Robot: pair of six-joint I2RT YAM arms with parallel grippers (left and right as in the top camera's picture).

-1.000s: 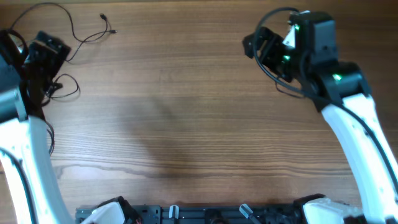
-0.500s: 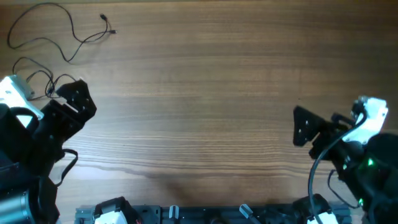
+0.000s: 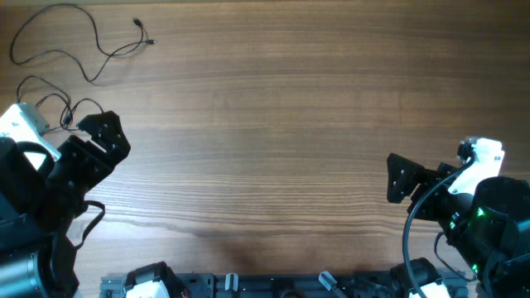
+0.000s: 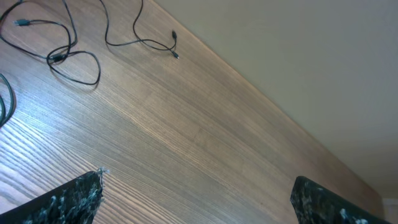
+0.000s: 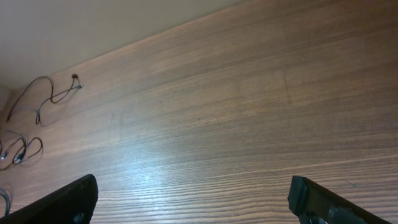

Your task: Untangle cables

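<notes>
Warm wood grain is spread across the whole table (image 3: 273,116), and a plain pale wall (image 4: 298,56) is seen beyond its far edge in the wrist views. Compared with a second ago, both claws are found drawn back from the far corners to the near edge. The left claw (image 3: 112,139) is no longer spread over the far-left corner, and the right claw (image 3: 396,178) is no longer held at the far right. Over the last half second little more is altered; the right claw is only shifted slightly. Both claws are seen released, jaws wide apart, and nothing is gripped in either.

The cables (image 4: 59,56) are left at the far-left corner of the table, now uncovered. One cord (image 4: 140,42) is laid out in a long open curve, with its small plugs (image 4: 175,38) resting near the far edge. A second cord (image 4: 98,70) is gathered in small loops just beyond the left claw, and it appears to lie apart from the first. A third strand is glimpsed only at the left border of the wrist views, and whether it is touched by the second cannot be told.

The retreat is judged to be a pause or an ending. The cords appear largely separated, but the looped one is still crossed over itself, so a final spreading may be needed.
</notes>
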